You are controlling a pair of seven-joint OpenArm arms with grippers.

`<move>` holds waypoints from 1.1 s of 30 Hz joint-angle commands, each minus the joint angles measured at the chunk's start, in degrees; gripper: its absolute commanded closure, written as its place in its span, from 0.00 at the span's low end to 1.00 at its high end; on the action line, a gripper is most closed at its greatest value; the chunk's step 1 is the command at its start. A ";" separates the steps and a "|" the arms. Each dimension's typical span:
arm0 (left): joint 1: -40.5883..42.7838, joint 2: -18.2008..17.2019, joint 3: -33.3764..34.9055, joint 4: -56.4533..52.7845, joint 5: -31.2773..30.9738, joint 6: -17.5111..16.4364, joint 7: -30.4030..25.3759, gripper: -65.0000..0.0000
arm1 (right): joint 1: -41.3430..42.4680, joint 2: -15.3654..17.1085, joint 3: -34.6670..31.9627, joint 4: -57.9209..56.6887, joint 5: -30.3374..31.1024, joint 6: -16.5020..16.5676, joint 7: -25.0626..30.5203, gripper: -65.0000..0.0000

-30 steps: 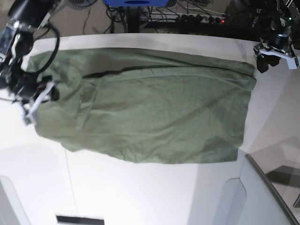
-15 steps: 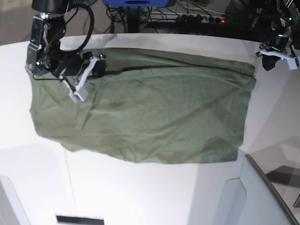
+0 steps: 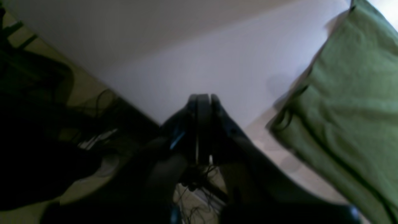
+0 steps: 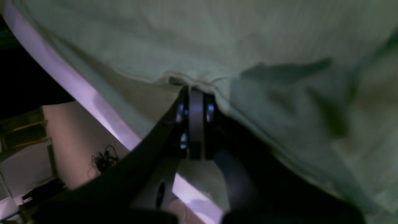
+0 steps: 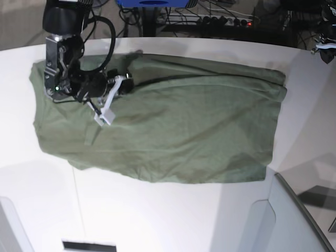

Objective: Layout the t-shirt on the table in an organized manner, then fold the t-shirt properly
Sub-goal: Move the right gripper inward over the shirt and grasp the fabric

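Both tools clamped tight

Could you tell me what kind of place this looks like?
Probably a robotics lab: a white table carries an olive t-shirt, with a lit power strip and tangled cables on the floor behind.

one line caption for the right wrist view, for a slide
Right pincer, shut, pinching a hemmed edge of the green t-shirt near the rim of the white table.
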 commanded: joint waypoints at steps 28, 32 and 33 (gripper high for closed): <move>-7.91 6.10 3.29 -0.54 -1.48 -0.52 2.31 1.00 | -6.70 6.71 -3.33 18.58 0.80 -1.44 16.48 1.00; -11.86 7.42 3.55 -4.50 -1.48 -0.52 2.31 0.94 | -7.40 6.89 -3.33 19.10 0.80 -1.35 16.57 1.00; -12.39 7.94 3.55 -4.58 -1.48 -0.52 2.31 0.86 | -7.49 7.59 -3.33 19.10 0.80 -1.26 16.57 1.00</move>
